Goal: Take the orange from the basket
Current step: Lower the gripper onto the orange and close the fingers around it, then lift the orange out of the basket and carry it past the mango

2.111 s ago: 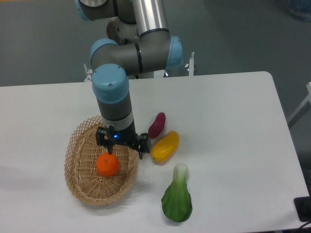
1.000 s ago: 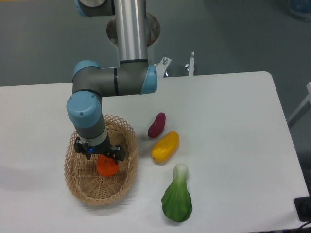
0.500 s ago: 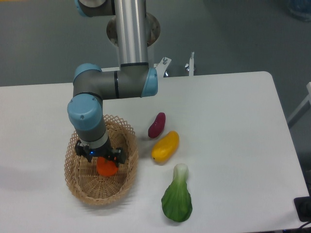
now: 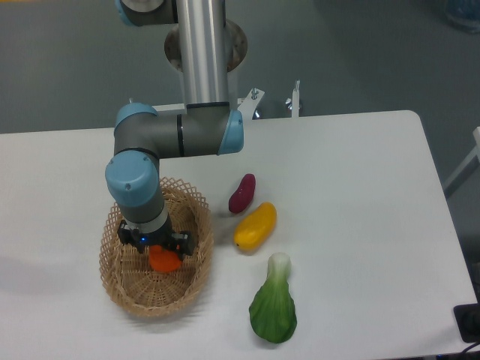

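I see the white table (image 4: 352, 187) filling most of my view, with the arm (image 4: 199, 82) reaching down from the far side onto its left part. The basket (image 4: 124, 289) sits near the left front of the table. To its right lie a green leafy vegetable (image 4: 274, 307) nearest me, a yellow-orange mango-like fruit (image 4: 255, 226) beyond it, and a dark purple sweet potato (image 4: 242, 193) farther still, all apart from the basket. The orange (image 4: 165, 260) rests inside the basket, partly covered from above by the gripper (image 4: 156, 241), which sits right over it. I cannot tell whether its fingers are apart or clamped on the fruit.
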Robot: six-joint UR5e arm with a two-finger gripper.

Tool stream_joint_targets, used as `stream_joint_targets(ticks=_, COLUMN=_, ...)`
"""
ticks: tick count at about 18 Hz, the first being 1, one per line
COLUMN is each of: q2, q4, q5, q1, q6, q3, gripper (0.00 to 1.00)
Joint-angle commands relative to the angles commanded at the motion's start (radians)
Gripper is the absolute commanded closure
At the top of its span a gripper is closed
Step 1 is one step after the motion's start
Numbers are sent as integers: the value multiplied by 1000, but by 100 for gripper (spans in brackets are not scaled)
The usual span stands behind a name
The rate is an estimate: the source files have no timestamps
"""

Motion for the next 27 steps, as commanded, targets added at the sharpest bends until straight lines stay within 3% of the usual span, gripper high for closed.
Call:
stream_joint_targets(ticks=5, q2=11, q4=-2, q5=0, q1=3, q6=6, q3=11, gripper=32)
stream_joint_targets(ticks=11, q2=63, q4=-3, q5=25, q1=35, q6=12, q3=41, gripper=34)
stream_joint_targets(ticks=16, q2=113, q4=-15, q5=25, q1=103, q6=18, q3=75, gripper=36)
stream_joint_targets(ticks=27, q2=158, q4=-21, q5=23, q1=273, q6=216, q3=61, gripper=37)
